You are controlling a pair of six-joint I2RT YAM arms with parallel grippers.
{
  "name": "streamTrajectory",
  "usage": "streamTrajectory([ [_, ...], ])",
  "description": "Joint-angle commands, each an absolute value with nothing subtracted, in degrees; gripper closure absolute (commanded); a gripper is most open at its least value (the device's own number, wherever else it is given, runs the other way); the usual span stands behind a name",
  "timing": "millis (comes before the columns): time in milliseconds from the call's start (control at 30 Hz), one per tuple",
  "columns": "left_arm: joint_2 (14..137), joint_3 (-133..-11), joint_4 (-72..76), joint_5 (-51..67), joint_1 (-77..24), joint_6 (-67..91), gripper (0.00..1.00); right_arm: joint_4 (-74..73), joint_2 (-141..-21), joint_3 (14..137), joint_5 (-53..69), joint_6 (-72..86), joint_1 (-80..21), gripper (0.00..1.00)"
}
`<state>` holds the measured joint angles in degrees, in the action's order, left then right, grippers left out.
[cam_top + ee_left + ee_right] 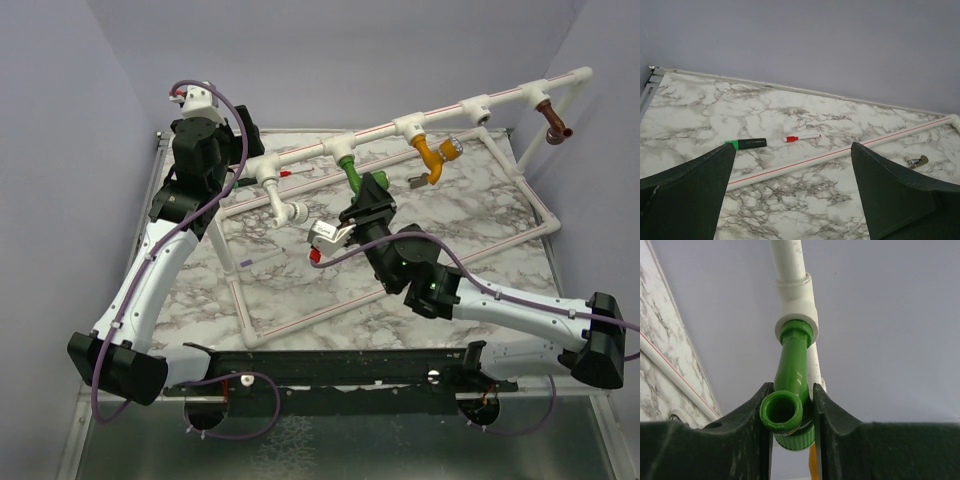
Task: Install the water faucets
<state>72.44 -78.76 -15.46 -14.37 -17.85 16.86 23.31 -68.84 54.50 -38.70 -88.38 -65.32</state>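
Note:
A raised white pipe (pixel 370 132) crosses the back of the table and carries the faucets in its tees. The white faucet (pixel 281 203) hangs at the left, the green faucet (pixel 349 170) beside it, then the orange-yellow faucet (pixel 430 155) and the brown faucet (pixel 556 124) at the far right. My right gripper (pixel 364 192) is shut on the green faucet (pixel 792 365), whose stem sits in a white tee (pixel 797 305); the fingers (pixel 837 420) clamp its spout end. My left gripper (pixel 232 172) is open and empty by the pipe's left end, above the marble table (pixel 790 200).
A red-striped white pipe frame (pixel 400 295) lies on the table; one of its pipes (pixel 840 152) runs below my left fingers (pixel 900 190). A green-capped black marker (pixel 746 144) and a red-capped white marker (pixel 802 137) lie behind it, and a small grey metal piece (pixel 916 161) lies in front of it.

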Motion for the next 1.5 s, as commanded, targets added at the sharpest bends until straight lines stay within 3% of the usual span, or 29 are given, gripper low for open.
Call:
streamTrajectory([
  [0, 76.0, -75.1, -26.9, -9.5, -19.2, 16.3, 0.01, 27.6, -69.8, 53.3, -40.1, -84.4, -65.6, 0.96],
  [67, 76.0, -75.1, -26.9, -9.5, -19.2, 16.3, 0.01, 28.9, -69.9, 53.2, -39.9, -80.4, -65.6, 0.99],
  [667, 75.9, -75.1, -26.9, -9.5, -19.2, 16.2, 0.01, 38.3, -67.6, 50.7, -35.1, -31.6, -65.6, 0.99],
  [1467, 75.7, -75.1, -26.9, -9.1, -19.2, 16.3, 0.01, 48.5, -64.0, 46.7, -44.3, 40.2, -65.5, 0.99],
])
